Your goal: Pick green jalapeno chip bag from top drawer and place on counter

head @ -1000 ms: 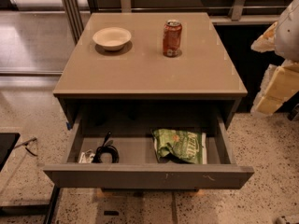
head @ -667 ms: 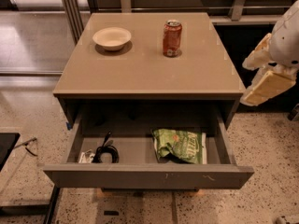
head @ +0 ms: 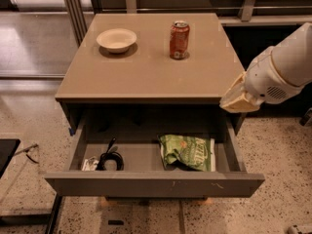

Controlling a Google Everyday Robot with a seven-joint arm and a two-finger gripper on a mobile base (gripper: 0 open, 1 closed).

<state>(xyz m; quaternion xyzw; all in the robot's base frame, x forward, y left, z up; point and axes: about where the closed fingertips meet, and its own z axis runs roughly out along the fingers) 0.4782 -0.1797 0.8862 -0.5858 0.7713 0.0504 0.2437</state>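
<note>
Cabinet, seen from the front and above.

1. Worktop (head: 146, 77): flat, glossy tan square top. It carries two items, well apart.
   - Bowl (head: 116, 39): shallow, cream-white, upright, at the back left.
   - Can (head: 179, 40): red soda can, upright, at the back, right of centre.
2. Drawer (head: 156, 183): top drawer, pulled out wide below the worktop, with a plain grey-brown front panel. Contents:
   - Bag (head: 187, 151): crumpled light-green chip bag with white lettering and a white right edge. It lies flat on the drawer floor in the right half, close behind the front panel.
   - Cable (head: 110, 159): black and coiled, in the left half, with one end trailing toward the back.
   - Small white item (head: 88, 164): just left of the cable and touching it. What it is cannot be told.
3. Arm (head: 282, 69): white, entering from the right edge.
4. Tool (head: 237, 100): tan-coloured, at the end of the arm. It hangs in the air beside the front right corner of the worktop, above the drawer's right side wall. It is apart from the bag and holds nothing visible. Whether it is released or clenched cannot be told.
5. Floor (head: 34, 116): pale speckled terrazzo around the cabinet.
</note>
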